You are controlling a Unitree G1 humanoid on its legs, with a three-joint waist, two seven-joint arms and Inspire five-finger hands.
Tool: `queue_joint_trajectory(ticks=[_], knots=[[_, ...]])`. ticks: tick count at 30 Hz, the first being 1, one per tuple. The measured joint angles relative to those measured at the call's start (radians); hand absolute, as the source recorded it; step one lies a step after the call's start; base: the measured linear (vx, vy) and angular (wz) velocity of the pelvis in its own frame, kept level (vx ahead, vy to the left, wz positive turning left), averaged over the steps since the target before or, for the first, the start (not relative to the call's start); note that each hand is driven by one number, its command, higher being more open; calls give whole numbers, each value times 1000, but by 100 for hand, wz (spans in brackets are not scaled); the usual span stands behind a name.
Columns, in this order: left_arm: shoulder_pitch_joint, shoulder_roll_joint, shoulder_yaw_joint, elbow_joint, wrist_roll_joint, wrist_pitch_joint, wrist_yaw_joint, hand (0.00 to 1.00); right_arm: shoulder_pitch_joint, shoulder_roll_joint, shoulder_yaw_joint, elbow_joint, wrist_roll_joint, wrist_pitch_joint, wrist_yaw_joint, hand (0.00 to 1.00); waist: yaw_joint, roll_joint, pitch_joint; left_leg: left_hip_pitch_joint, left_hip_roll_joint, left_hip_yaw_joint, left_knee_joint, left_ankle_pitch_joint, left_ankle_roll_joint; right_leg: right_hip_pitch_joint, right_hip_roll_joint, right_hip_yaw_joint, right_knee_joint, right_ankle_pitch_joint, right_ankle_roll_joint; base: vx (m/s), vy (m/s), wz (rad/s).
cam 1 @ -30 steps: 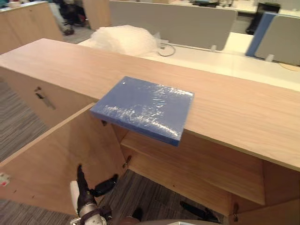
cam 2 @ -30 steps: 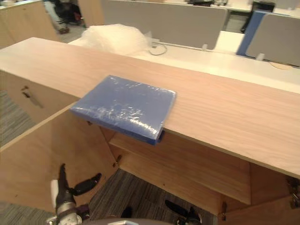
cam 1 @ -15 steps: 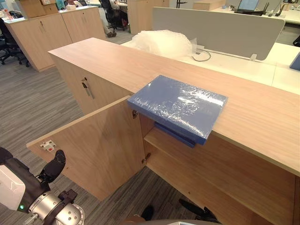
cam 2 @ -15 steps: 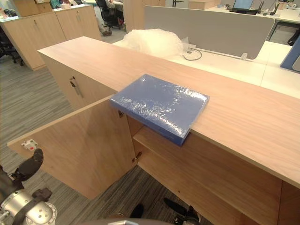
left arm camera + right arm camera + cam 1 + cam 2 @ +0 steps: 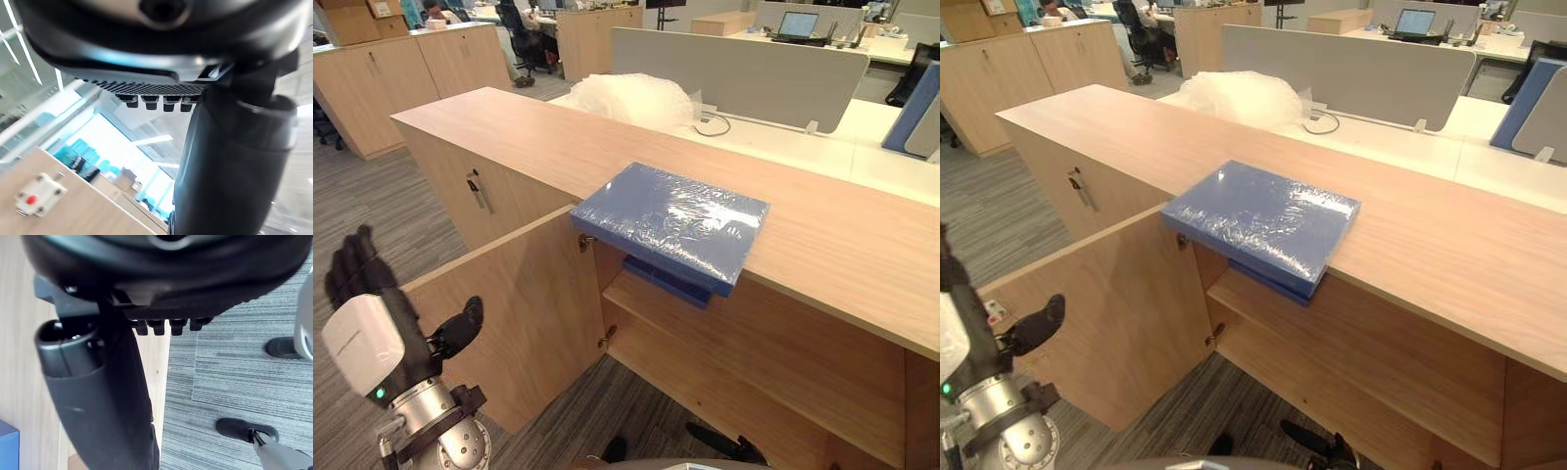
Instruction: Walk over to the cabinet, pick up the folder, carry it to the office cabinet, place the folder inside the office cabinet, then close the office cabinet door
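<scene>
The blue folder [image 5: 671, 217], wrapped in shiny plastic, lies flat on the long wooden cabinet top [image 5: 509, 132]. Its near part overhangs the front edge, and a darker blue edge shows beneath it. Below it the cabinet door [image 5: 524, 313] stands swung open, with a bare wooden shelf [image 5: 754, 343] inside. My left hand [image 5: 372, 294] is raised at the lower left, in front of the open door, open with fingers straight and thumb spread, well short of the folder. My right hand [image 5: 98, 396] hangs open over carpet beside a wooden panel, holding nothing.
A bundle of bubble wrap [image 5: 631, 98] and a grey divider panel [image 5: 734, 64] stand behind the cabinet top. Left of the open door is a closed door with a metal handle [image 5: 478, 189]. More cabinets [image 5: 372, 69] line the far left across grey carpet.
The camera has swung, shifting the whole scene. My left hand has risen from low by the floor to in front of the open door, fingers up. The folder has stayed put.
</scene>
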Motion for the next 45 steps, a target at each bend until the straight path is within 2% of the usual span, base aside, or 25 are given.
queue_joint_trajectory(ticks=[5, 9, 14, 21, 26, 31, 36, 45], knots=[[-9, 81, -57, 0, 30, -66, -49, 100, -6, -32, -1, 26, -19, -1, 14, 100, -4, 7, -3, 1, 15, 27, 0, 1, 1, -12, 8, 34, 1, 6, -11, 15, -45, -18], [-17, 138, -60, 0, 34, -79, -70, 100, -3, -63, -8, 48, -32, -1, 18, 100, -9, 19, -4, 9, 27, 47, -1, -3, -4, -14, 17, 58, 2, 9, -19, 1, -37, -18], [-27, 189, -65, 1, 35, -80, -83, 100, 1, -72, -11, 55, -34, -1, 20, 100, -16, 20, -5, 7, 47, 59, -1, -6, -10, -28, 33, 78, 9, 8, -32, -9, -50, -12], [-49, 283, -134, 29, 53, -112, -118, 100, 7, -84, -29, 66, -41, -1, 31, 100, -27, 29, -14, 10, 75, 102, -1, -13, -19, -47, 48, 127, 14, 15, -45, -2, -37, -20], [-69, 325, -147, 49, 67, -123, -126, 100, 7, -92, -30, 90, -42, 0, 34, 100, -52, 27, -15, 12, 82, 116, -1, -17, -25, -53, 51, 145, 14, 16, -47, -3, -25, -11], [-119, 344, -155, 90, 67, -123, -127, 100, 9, -98, -50, 94, -71, 1, 38, 100, -58, 30, -16, 11, 91, 132, -1, -19, -27, -64, 55, 166, 19, 18, -49, -7, -20, -11], [-160, 364, -209, 145, 75, -122, -128, 100, 11, -101, -50, 95, -71, 1, 39, 100, -60, 34, -21, 12, 98, 155, -1, -23, -32, -75, 56, 190, 21, 19, -52, -19, -7, -13], [-246, 427, -228, 330, 100, -122, -151, 100, 8, -114, -50, 91, -71, 1, 39, 100, -84, 47, -17, 36, 110, 206, -2, -37, -23, -80, 56, 247, 24, 24, -52, -14, -2, -19]])
